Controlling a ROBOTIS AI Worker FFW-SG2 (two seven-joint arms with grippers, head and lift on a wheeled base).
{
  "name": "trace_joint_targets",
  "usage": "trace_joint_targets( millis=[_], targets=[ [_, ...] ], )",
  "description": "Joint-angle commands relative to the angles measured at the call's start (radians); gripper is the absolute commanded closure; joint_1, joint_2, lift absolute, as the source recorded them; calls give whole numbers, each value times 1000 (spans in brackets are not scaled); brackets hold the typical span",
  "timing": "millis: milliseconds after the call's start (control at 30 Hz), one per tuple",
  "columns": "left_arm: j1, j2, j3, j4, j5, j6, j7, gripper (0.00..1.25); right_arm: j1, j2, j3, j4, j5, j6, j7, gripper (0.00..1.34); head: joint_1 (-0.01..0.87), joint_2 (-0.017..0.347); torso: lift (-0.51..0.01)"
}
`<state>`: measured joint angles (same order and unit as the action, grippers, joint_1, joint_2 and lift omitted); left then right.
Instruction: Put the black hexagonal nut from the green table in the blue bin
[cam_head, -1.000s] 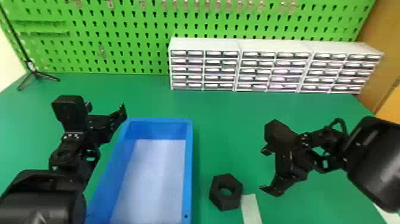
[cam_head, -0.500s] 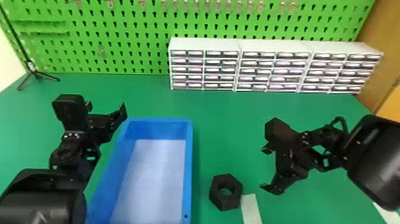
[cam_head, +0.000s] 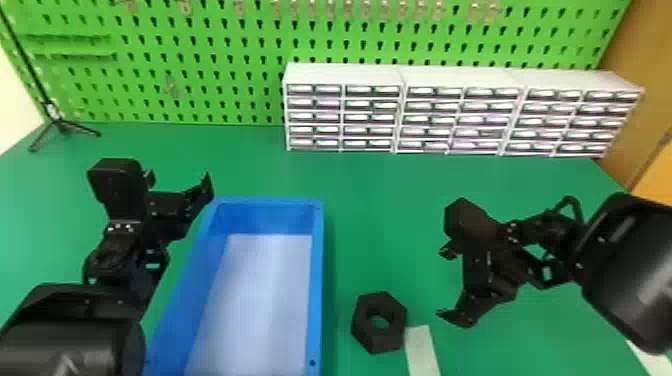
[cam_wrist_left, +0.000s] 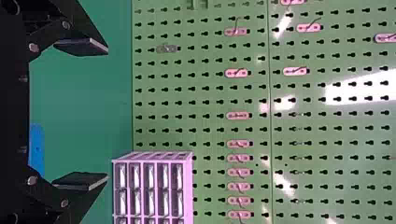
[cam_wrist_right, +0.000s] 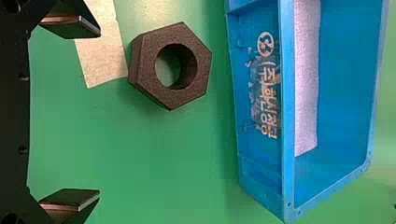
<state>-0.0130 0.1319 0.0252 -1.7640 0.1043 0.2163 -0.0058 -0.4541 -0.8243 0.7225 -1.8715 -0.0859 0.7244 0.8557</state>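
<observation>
Left tool (cam_head: 177, 181): held wide, its two fingers well apart; seen near the far left corner of the blue bin (cam_head: 316, 280).
Tripod (cam_head: 59, 124): dark and slim, set at the far left of the green surface (cam_head: 370, 200), its legs spread and its pole leaned.
Bin: placed on the surface between the two tools; its floor is covered by a pale liner (cam_head: 260, 285).
Bin print (cam_wrist_right: 266, 88): a round mark and a row of pale characters, borne on the outer side wall that is faced by the nut, as seen in the right wrist view.
Pegboard (cam_head: 225, 50): bright green, stood upright along the back, filled with rows of keyhole slots; small metal hooks (cam_head: 365, 9) are fixed in a row near the top of the head view.
Black hexagonal nut (cam_head: 362, 325): laid flat on the surface, just to the right of the bin and apart from it; its round hole is turned upward.
Pale strip (cam_head: 422, 350): laid on the surface to the right of the nut, one end close beside it; whether the two are touched together cannot be told.
Drawer units (cam_head: 345, 72): three, white, lined up before the pegboard; small drawers are stacked in each, their front details too small to be read.
Right tool (cam_head: 444, 284): held wide, its two fingers well apart; seen to the right of the nut.
Wood-coloured panel (cam_head: 645, 65): seen at the far right, beyond the surface's edge.
</observation>
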Motion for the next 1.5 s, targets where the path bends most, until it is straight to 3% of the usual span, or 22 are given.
trace_joint_targets(
  millis=[0,333,633,767,1067,1467],
  targets=[
    [-1,0,1,0,0,0,0,306,0,5,0,0,0,3,0,96,683,28,-96],
    [-1,-1,1,1,2,0,1,306,-12,28,-1,-3,-3,38,2,96,683,28,-96],
    [-8,0,-11,15,6,0,1,306,-28,94,-8,-5,52,110,13,98,683,28,-96],
    [-12,0,-16,20,9,-2,1,306,-37,134,-12,2,78,155,19,94,683,28,-96],
    [-12,0,-19,21,14,-2,1,306,-71,255,-1,80,176,167,85,102,683,28,-96],
    [-10,0,-13,20,17,-2,1,306,-80,366,5,178,273,181,115,113,683,28,-96]
  ],
)
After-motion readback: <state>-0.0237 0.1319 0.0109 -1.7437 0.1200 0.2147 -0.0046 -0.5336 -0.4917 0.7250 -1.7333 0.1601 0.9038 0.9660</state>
